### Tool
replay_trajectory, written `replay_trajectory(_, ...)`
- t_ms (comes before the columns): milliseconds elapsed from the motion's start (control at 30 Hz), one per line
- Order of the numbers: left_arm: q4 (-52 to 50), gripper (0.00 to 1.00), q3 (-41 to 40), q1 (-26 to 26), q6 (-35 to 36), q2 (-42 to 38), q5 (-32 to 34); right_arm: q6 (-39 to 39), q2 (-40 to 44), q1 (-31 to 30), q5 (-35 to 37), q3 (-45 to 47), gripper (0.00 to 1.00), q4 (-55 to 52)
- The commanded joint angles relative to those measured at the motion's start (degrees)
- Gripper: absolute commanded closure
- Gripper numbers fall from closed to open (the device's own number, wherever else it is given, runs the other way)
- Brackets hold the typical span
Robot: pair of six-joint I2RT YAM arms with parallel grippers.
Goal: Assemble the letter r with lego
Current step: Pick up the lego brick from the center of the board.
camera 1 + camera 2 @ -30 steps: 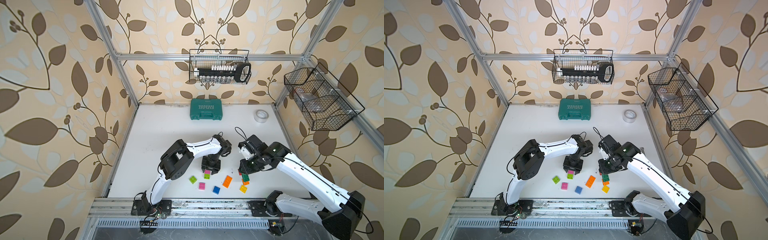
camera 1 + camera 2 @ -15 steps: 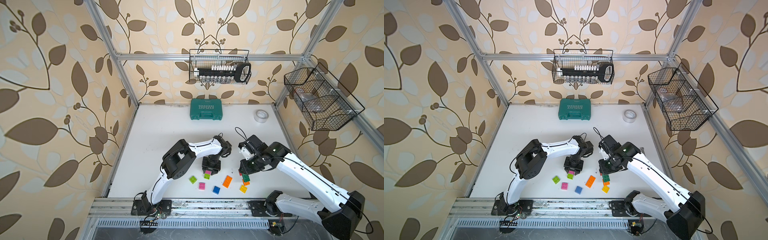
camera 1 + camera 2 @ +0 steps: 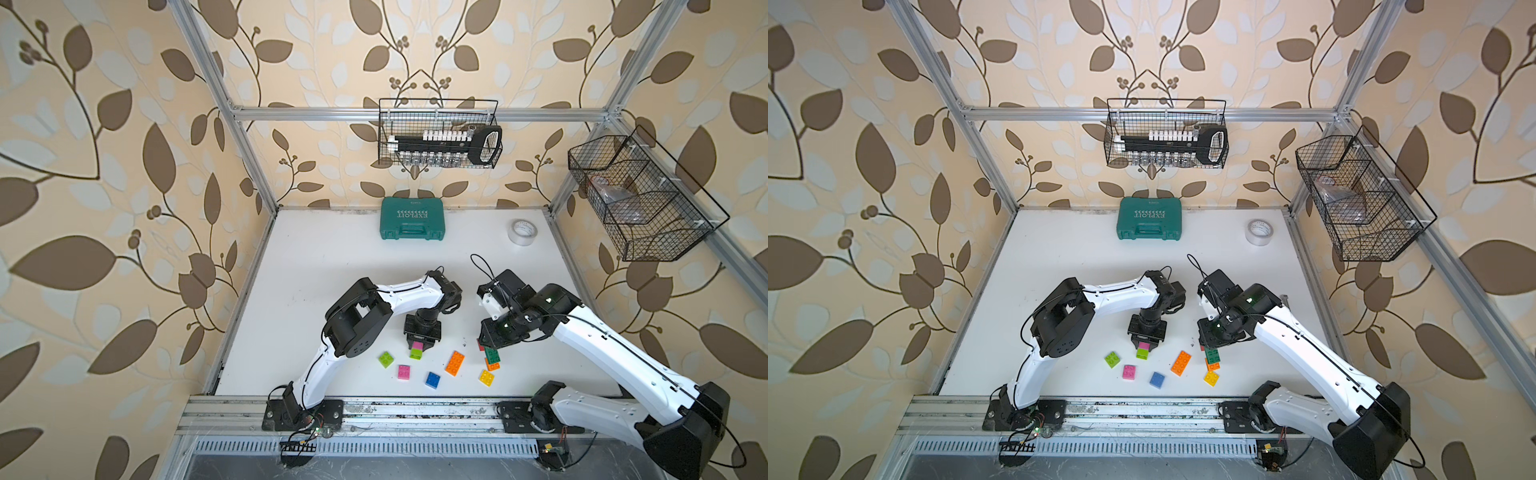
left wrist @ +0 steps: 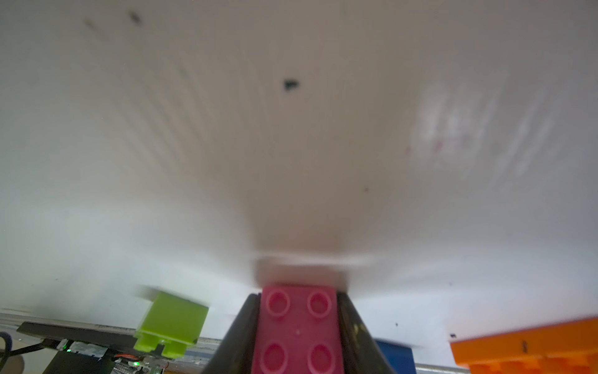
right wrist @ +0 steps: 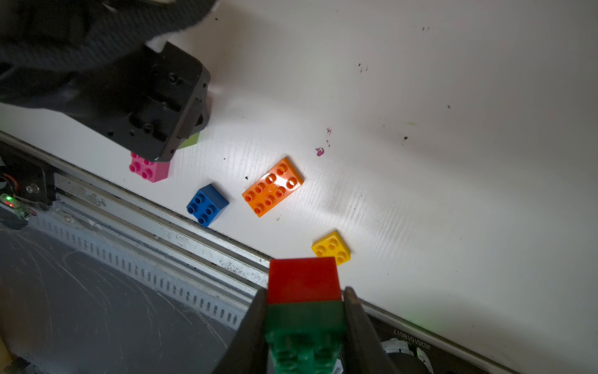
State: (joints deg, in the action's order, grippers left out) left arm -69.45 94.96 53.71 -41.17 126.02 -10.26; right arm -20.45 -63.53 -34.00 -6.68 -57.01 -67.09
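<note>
Left gripper (image 3: 419, 343) clamps the seemingly light, stiff pink brick (image 4: 297, 327) by its slick sides; right gripper (image 5: 304, 293), three o'clock, holds red-green bricks (image 5: 304, 278).

Teal plastic tool case (image 3: 411, 218) sits at the white tabletop's (image 3: 332, 257) rear edge, clear tape roll (image 3: 522, 232) to its right; coloured plastic lego bricks (image 3: 455, 363) line the front edge.
</note>
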Motion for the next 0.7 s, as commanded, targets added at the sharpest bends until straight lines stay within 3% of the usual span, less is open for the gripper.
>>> replay_trajectory(0, 0.19, 0.69, -0.21, -0.97, 0.44, 1.76, 0.0, 0.63, -0.07, 0.18, -0.31, 1.18, 1.0, -0.85)
replay_trajectory(200, 0.82, 0.8, 0.82, -2.1, -0.13, -1.05, 1.92, 0.41, 0.24, 0.41, 0.15, 1.48, 1.0, -0.76)
replay_trajectory(333, 3.0, 1.0, 2.75, -2.21, -0.67, -5.1, 6.47, -0.59, 0.98, 0.42, 1.99, 1.42, 1.0, -0.33)
replay_trajectory(433, 6.82, 1.0, 1.45, -2.21, -2.51, -9.92, 12.83, -2.43, 2.88, 0.43, 4.85, 1.12, 1.0, 0.91)
replay_trajectory(567, 18.04, 1.0, -7.78, -1.86, -6.13, -18.2, 23.08, -4.8, 7.66, 0.45, 9.32, 1.1, 1.0, 3.63)
replay_trajectory(667, 33.18, 1.0, -20.47, -0.92, -9.34, -26.25, 30.8, -5.68, 11.68, 0.42, 11.74, 1.62, 1.0, 6.08)
